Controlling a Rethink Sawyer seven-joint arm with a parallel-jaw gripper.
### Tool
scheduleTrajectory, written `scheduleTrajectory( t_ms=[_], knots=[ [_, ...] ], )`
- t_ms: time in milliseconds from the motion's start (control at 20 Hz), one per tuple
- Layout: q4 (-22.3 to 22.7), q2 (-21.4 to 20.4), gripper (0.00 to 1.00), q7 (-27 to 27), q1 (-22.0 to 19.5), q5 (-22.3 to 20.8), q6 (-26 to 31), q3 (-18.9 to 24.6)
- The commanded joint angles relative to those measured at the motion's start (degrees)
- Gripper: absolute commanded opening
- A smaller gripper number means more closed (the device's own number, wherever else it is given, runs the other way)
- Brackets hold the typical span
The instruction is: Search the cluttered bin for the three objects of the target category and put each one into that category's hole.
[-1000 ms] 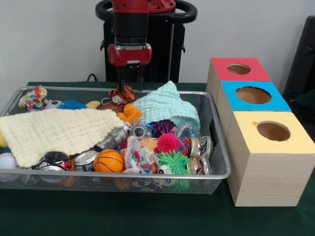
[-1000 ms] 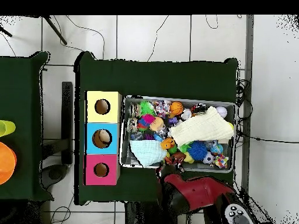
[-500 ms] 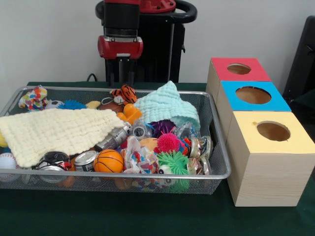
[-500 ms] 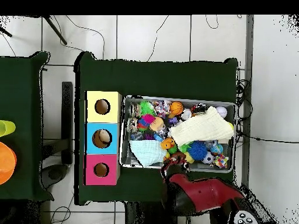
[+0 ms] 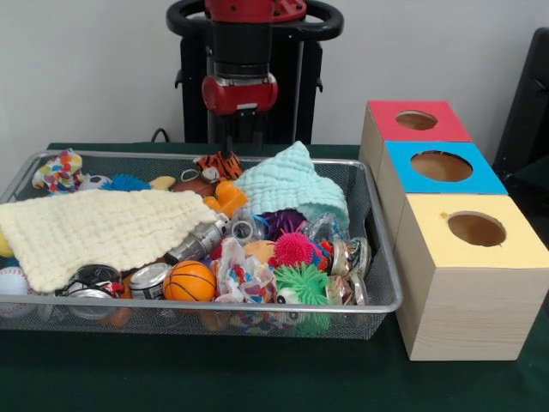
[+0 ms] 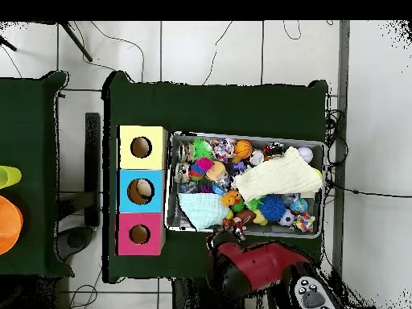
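The dark green cloth-covered table (image 5: 257,378) carries everything. On it sits a wide silver wire-mesh bin (image 5: 377,257), heaped with clutter. Just beside the bin stands a row of three pale wooden boxes, each with a round hole in its coloured top — a yellow-topped box (image 5: 472,283), a blue-topped box (image 5: 442,167) and a red-topped box (image 5: 416,122).

The red and black robot arm (image 5: 240,51) comes down over the bin's far rim. Its gripper (image 5: 242,148) hangs just above a small orange-and-black striped tiger toy (image 5: 221,165); the jaws are wide open with nothing between them.

Inside the bin, a large cream knitted cloth (image 5: 94,232) covers much of one end, and a pale mint knitted cloth (image 5: 287,184) is bunched up near the boxes. In front of them lie an orange toy basketball (image 5: 190,281), a green spiky rubber ball (image 5: 302,283), a pink spiky rubber ball (image 5: 293,249) and a silver metal can (image 5: 147,279) on its side. A white baseball (image 5: 12,281) rests at the near corner, a blue spiky ball (image 5: 125,183) at the far side, and a multicoloured patterned soft toy (image 5: 60,170) in the far corner.

From overhead, the bin (image 6: 322,189) lies touching the row of boxes, and the arm (image 6: 257,269) reaches its edge.
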Motion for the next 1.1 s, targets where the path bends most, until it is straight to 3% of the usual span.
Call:
scheduleTrajectory(
  t_ms=[50,600,1100],
  knots=[
    [-5.5,4.9,1.0,4.4,1.0,-3.6,-1.7,-1.1],
    [-4.4,4.0,1.0,1.6,-3.7,-5.7,0.9,1.4],
    [-4.0,3.8,1.0,0.9,-4.3,-5.8,2.4,2.3]
  ],
)
